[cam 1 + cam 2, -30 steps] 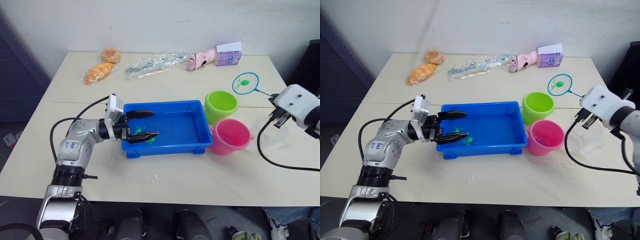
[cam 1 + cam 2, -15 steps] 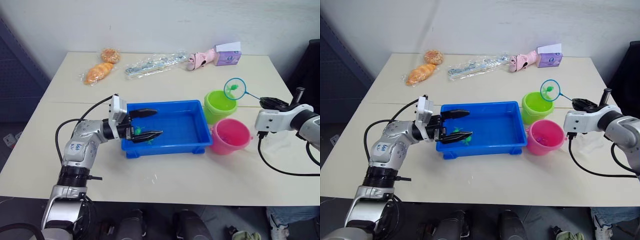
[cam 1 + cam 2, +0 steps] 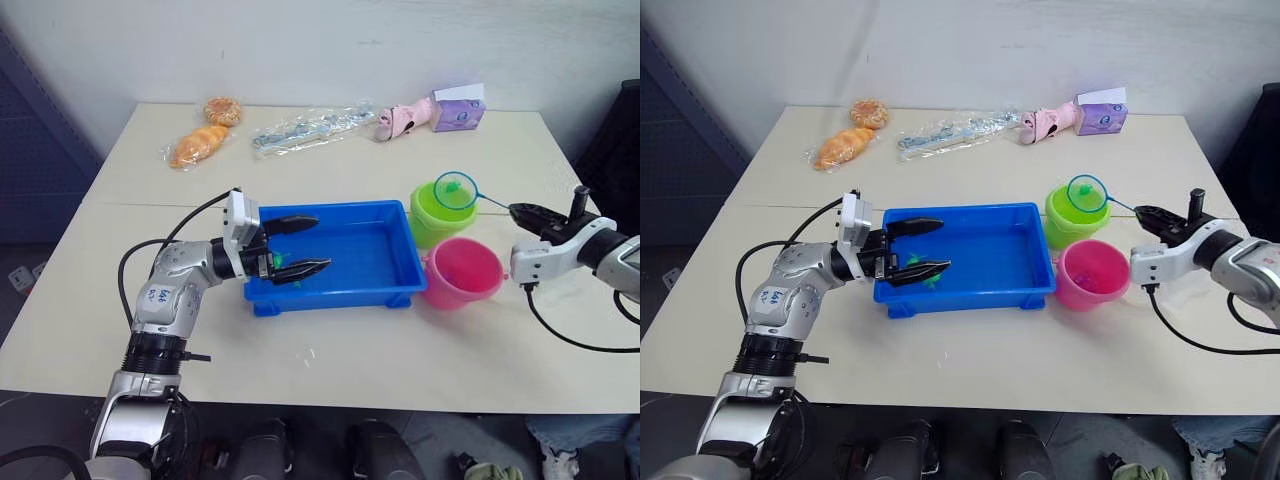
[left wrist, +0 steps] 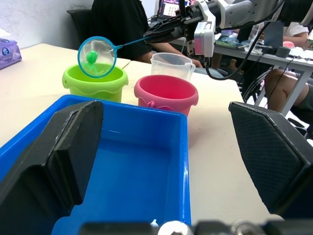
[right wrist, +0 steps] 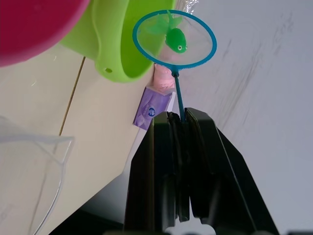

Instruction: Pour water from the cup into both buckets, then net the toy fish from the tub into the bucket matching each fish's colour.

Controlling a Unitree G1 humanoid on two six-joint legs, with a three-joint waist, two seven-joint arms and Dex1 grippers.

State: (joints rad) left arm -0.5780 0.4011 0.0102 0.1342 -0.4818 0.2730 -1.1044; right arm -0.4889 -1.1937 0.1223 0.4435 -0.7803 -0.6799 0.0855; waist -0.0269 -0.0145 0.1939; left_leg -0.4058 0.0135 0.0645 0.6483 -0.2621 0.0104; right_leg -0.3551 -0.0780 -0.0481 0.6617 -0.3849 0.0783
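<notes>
Net [image 3: 455, 190] in our right gripper [image 3: 527, 212] hangs above the green bucket [image 3: 440, 213], its hoop tipped, with one green fish [image 5: 176, 40] sitting in the mesh. Our fingers [image 5: 203, 161] are clenched on the far end of the thin handle, so we judge the hoop will wobble and the light, slick fish could slide off the soft mesh before it is over the opening. A grip nearer the hoop would steady it, though the handle is so slim that it may twist between the fingers.

Beside the green bucket stands the pink bucket [image 3: 460, 272], and the cup [image 4: 171, 65] is just to the right of it. Our left gripper [image 3: 290, 247] reaches over the blue tub [image 3: 385, 262], fingers spread and grasping nothing; a green fish [image 3: 932, 282] lies under them.

Around these the pale tabletop [image 3: 330, 350] looks smooth and level. At its far edge lie bagged pastries [image 3: 200, 132], a clear wrapped packet [image 3: 310, 128], a pink toy [image 3: 402, 118] and a purple box [image 3: 457, 110], well apart from our work. In the left wrist view people sit at a desk beyond.
</notes>
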